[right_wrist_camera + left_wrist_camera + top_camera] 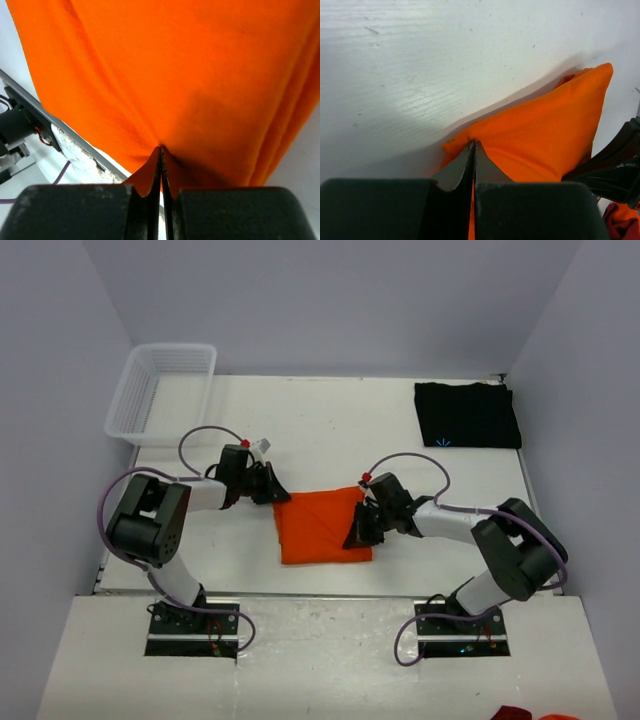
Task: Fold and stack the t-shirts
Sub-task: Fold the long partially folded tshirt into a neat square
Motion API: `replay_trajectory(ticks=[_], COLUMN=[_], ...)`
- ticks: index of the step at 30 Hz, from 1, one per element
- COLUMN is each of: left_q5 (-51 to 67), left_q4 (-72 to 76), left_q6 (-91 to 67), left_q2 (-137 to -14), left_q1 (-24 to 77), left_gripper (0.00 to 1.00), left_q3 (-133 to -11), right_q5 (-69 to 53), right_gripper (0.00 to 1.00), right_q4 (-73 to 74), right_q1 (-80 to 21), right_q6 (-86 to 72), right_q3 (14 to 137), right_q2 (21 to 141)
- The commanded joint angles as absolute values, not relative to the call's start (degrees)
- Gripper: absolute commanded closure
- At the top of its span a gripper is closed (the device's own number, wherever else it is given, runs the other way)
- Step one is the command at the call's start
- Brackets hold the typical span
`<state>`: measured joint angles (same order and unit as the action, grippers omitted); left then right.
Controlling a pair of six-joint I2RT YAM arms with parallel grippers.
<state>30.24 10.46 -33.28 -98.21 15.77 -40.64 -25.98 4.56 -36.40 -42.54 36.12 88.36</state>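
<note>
Two grippers have the orange t-shirt [320, 528] between them. The shirt lies as a roughly square folded packet at the middle of the table [330, 430]. The left gripper [272, 485] is closed on its far left corner, and the right gripper [358, 530] is closed on its right edge. In both wrist views the fingers meet with only a sliver of cloth at their very tips, so each grip is shallow. The black t-shirt [467, 415] lies folded flat at the far right corner of the table, well apart from the orange one, and the white mesh basket [160, 390] sits at the far left.

The likeliest failure, as I judge it, is a slip. So little fabric is caught that a quick lift or a sideways tug could pull a corner free and let that side drop.

A second risk is uneven motion. If one arm leads the other, the packet skews or stretches and the fold comes out crooked.

I cannot tell how many layers each pinch holds. If only the top layer is caught, raising it would peel the packet open rather than carry it.

The black shirt is well away for stacking, so a low carry could drag the trailing edge across the table and undo the fold.
</note>
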Motion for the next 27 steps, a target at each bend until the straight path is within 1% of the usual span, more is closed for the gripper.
replay_trajectory(ticks=[1, 5, 12, 14, 17, 21, 23, 27], left_q5=[25.7, 25.3, 24.9, 24.4, 25.7, 26.4, 25.8, 24.9], left_q4=[7.7, 6.2, 0.1, -3.2, -3.7, -3.5, -3.2, -1.1], left_q6=[-28.7, -29.0, -30.4, -30.8, -32.4, -34.4, -35.3, -36.8], left_q2=[-95.9, -93.3, -81.3, -77.4, -72.6, -68.2, -66.5, -66.8], left_q1=[13.5, 13.5, 14.4, 15.2, 16.4, 19.9, 22.3, 25.5], left_gripper=[1.0, 1.0, 1.0, 1.0, 1.0, 1.0, 1.0, 1.0], left_q3=[-39.8, -41.4, -43.9, -43.1, -39.6, -35.2, -33.1, -30.6], right_q5=[-20.7, -20.1, -19.2, -18.5, -16.6, -15.6, -16.0, -17.0], right_gripper=[1.0, 1.0, 1.0, 1.0, 1.0, 1.0, 1.0, 1.0], right_q4=[9.7, 11.7, 18.8, 21.4, 25.5, 25.1, 23.6, 18.9], right_q1=[-36.8, -36.9, -37.2, -37.3, -37.3, -37.1, -37.1, -37.2], right_q6=[-42.5, -41.1, -38.9, -38.4, -37.8, -38.0, -38.8, -39.7], right_q3=[33.0, 33.8, 40.2, 42.7, 45.6, 45.3, 42.9, 39.1], right_q2=[85.4, 82.2, 75.5, 73.3, 72.3, 72.2, 72.2, 72.8])
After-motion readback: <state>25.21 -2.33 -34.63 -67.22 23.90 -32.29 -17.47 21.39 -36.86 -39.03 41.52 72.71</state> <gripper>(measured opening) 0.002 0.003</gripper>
